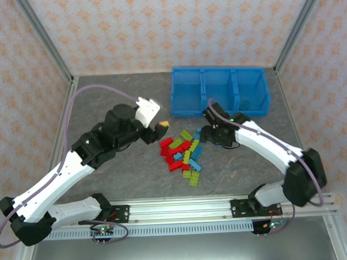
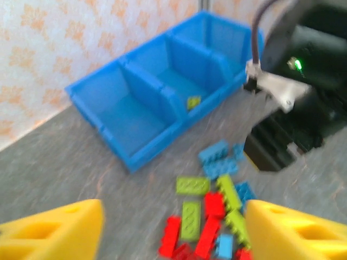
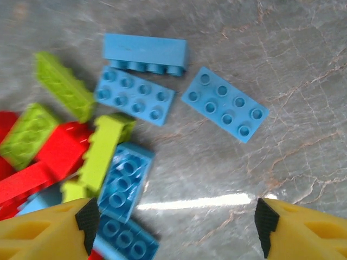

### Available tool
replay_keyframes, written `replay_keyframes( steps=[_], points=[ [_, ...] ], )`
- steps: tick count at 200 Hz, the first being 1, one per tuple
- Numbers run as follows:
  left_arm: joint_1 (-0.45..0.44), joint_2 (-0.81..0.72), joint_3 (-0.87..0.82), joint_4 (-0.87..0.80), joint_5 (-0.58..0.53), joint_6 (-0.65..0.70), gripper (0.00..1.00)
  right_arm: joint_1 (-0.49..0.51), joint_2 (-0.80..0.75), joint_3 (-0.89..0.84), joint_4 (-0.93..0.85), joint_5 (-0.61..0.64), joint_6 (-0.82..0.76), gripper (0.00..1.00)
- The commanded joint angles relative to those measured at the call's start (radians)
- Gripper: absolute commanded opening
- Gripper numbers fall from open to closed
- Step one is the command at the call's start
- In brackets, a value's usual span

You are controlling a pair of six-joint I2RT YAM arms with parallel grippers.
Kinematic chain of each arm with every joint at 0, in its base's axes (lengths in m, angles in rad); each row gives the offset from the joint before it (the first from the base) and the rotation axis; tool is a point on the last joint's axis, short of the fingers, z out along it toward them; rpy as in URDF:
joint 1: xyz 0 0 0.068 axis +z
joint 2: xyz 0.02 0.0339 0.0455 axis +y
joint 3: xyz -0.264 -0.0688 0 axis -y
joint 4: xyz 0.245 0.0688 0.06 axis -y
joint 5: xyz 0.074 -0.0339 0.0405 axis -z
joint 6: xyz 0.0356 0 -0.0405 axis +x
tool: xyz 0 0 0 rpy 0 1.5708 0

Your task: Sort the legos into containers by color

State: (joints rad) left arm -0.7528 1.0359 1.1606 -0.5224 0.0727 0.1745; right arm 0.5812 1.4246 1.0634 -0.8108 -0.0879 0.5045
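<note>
Top external view puts the left fingers (image 1: 160,126) at the left and slightly far side of the legos (image 1: 183,151); they stand apart with nothing between them and, as it seems, are raised above the surface (image 1: 135,178). The pile lies in the middle of the surface, with the red bricks mostly on its left part and the light blue ones along its right edge. The right fingers (image 3: 301,230) are just beside that right edge, also apart and empty. In the right wrist view a light blue brick (image 3: 225,104) lies flat and alone, studs up, ahead of the fingers. Its long axis runs diagonal to the line between the two tips. I judge that the wrist must turn somewhat, so that the fingers can close across the brick's narrow width. The blue bin (image 1: 217,69) stands at the far right, close to the right arm, so this arm seems better placed for the light blue bricks.
</note>
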Motion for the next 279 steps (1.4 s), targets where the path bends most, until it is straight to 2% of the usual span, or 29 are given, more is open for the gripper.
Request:
replay_keyframes(
  steps=[1, 18, 31, 50, 102, 121, 138, 149, 169, 205, 246, 279],
  points=[
    [-0.002, -0.063, -0.137, -0.020, -0.082, 0.250, 0.88, 0.003, 0.090, 0.069, 0.064, 0.060, 0.038, 0.80],
    [-0.002, -0.125, -0.246, 0.052, -0.065, 0.347, 1.00, 0.001, 0.146, 0.082, 0.122, 0.075, 0.098, 0.82],
    [-0.002, -0.159, -0.298, 0.088, -0.028, 0.380, 1.00, 0.003, 0.180, 0.093, 0.141, 0.076, 0.121, 0.82],
    [-0.002, -0.187, -0.325, 0.094, 0.004, 0.397, 1.00, 0.019, 0.218, 0.107, 0.173, -0.002, 0.114, 0.80],
    [0.027, -0.225, -0.351, 0.074, -0.117, 0.422, 1.00, 0.212, 0.373, 0.318, 0.129, -0.005, -0.010, 0.77],
    [0.065, -0.246, -0.364, 0.094, -0.109, 0.392, 1.00, 0.241, 0.458, 0.394, 0.115, -0.010, -0.007, 0.78],
    [0.087, -0.258, -0.368, 0.108, -0.084, 0.384, 1.00, 0.262, 0.517, 0.433, 0.141, -0.037, -0.060, 0.84],
    [0.096, -0.260, -0.372, 0.113, -0.076, 0.383, 1.00, 0.279, 0.546, 0.451, 0.153, -0.037, -0.139, 1.00],
    [0.104, -0.257, -0.377, 0.119, -0.061, 0.381, 1.00, 0.295, 0.603, 0.504, 0.107, 0.000, -0.243, 0.99],
    [0.107, -0.249, -0.377, 0.107, -0.033, 0.397, 1.00, 0.296, 0.664, 0.551, 0.071, -0.028, -0.329, 1.00],
    [0.109, -0.263, -0.398, 0.088, 0.021, 0.437, 1.00, 0.298, 0.722, 0.598, 0.058, -0.048, -0.331, 0.82],
    [0.108, -0.264, -0.401, 0.090, 0.022, 0.445, 1.00, 0.298, 0.684, 0.586, 0.079, -0.056, -0.308, 0.68]
  ],
)
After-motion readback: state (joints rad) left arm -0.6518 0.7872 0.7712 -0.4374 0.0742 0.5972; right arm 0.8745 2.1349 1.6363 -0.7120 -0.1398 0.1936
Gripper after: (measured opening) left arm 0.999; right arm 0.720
